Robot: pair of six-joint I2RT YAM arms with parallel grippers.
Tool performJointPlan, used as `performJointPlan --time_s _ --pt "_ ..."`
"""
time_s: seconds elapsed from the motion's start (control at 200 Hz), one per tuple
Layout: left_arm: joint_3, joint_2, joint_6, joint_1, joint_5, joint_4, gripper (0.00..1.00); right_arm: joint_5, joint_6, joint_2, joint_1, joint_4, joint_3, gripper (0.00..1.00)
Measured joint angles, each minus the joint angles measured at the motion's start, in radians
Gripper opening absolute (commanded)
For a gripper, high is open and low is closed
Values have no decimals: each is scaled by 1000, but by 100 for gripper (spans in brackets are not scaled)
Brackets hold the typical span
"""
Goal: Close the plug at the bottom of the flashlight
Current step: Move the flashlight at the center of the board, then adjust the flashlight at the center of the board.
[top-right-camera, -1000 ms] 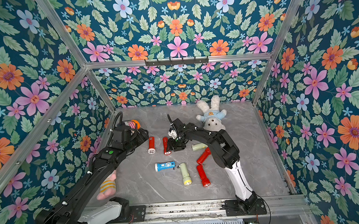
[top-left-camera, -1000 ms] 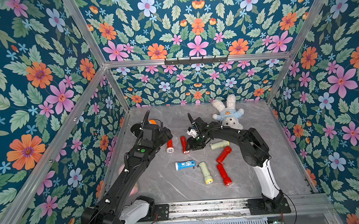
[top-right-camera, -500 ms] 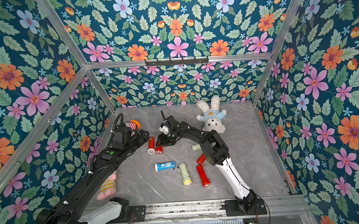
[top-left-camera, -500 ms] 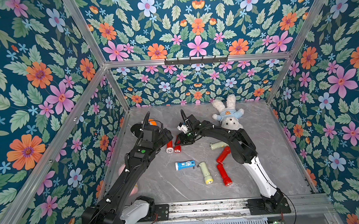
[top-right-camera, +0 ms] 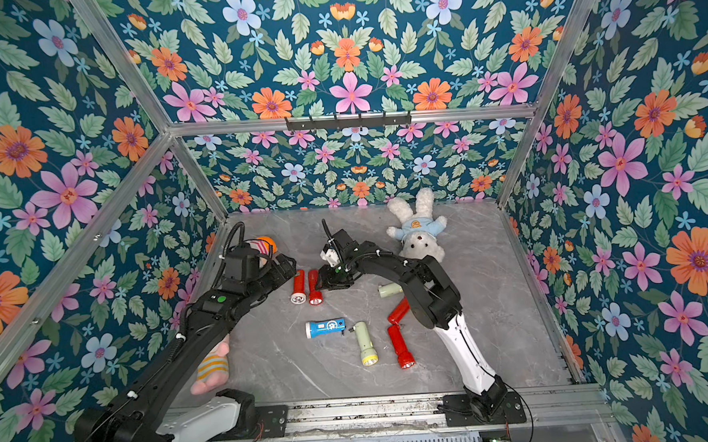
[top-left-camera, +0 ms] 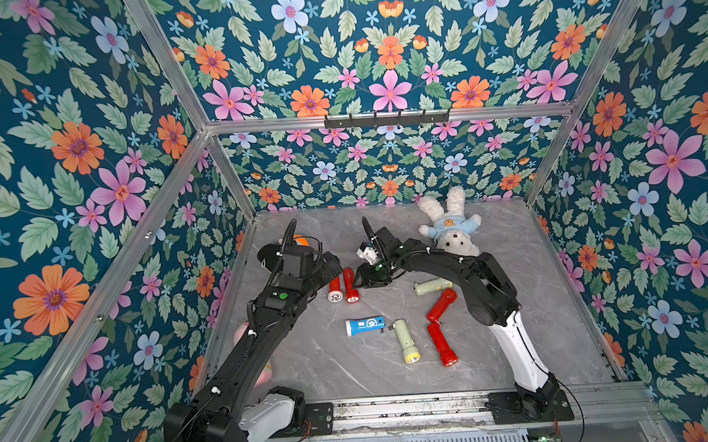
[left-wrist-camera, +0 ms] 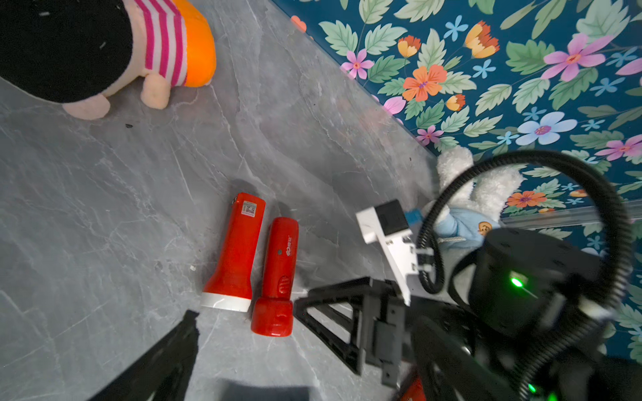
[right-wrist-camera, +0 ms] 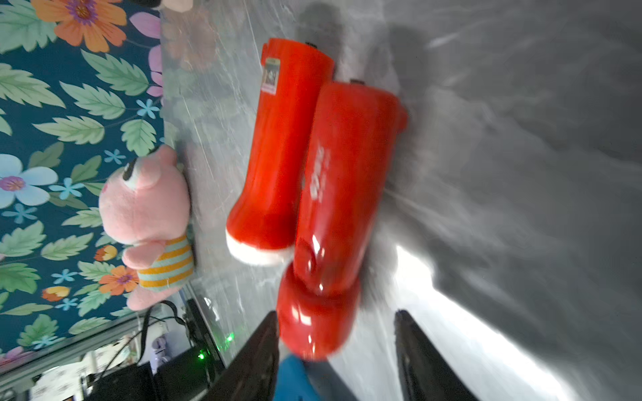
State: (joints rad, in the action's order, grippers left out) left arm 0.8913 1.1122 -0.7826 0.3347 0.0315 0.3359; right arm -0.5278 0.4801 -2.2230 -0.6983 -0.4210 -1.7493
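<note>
In both top views the red flashlight (top-left-camera: 350, 286) lies flat on the grey tabletop (top-left-camera: 344, 376), just off the fingertips of the right tool (top-left-camera: 363, 280). A white-rimmed flashlight (top-left-camera: 334, 290) lies along its far side. The left tool (top-left-camera: 332, 269) hangs close by that pair's tail ends.

In the left wrist view both flashlights lie ahead of the left tool. Its two fingers sit far off-centre, one to each side, so the jaws stand wide with nothing between them.

The right wrist view is blurred. The right tool (right-wrist-camera: 336, 312) has its jaws apart, clamping nothing. The red flashlight's head (right-wrist-camera: 314, 326) sits between the fingers, close against one finger (right-wrist-camera: 264, 347) and clear of the other.
</note>
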Motion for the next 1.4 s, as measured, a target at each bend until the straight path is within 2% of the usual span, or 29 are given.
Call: performJointPlan --time_s 0.14,0.31,0.425,0.545,0.705,0.765,0.845,0.97,1.17,1.4 --pt "16 20 29 -1 11 0 95 161 -62 277 6 58 203 60" --pt "17 38 67 22 56 0 92 336 -117 500 11 71 415 61" --pt "12 72 82 98 56 2 93 426 -115 645 44 41 566 60" --pt "67 174 104 200 49 11 93 459 -75 776 142 29 718 59" --pt "158 310 138 303 51 -24 93 483 -37 877 238 -16 815 58" --pt "198 367 159 324 58 -40 92 476 -21 893 278 -21 835 54" --pt "253 449 172 338 71 -51 91 470 -6 887 325 -33 845 54" --pt "306 557 178 344 114 -69 91 414 -4 833 362 -31 822 60" --pt "281 599 121 367 213 -140 94 370 -2 702 397 1 750 61" --pt "249 645 41 378 293 -233 94 307 -5 576 402 27 673 58"
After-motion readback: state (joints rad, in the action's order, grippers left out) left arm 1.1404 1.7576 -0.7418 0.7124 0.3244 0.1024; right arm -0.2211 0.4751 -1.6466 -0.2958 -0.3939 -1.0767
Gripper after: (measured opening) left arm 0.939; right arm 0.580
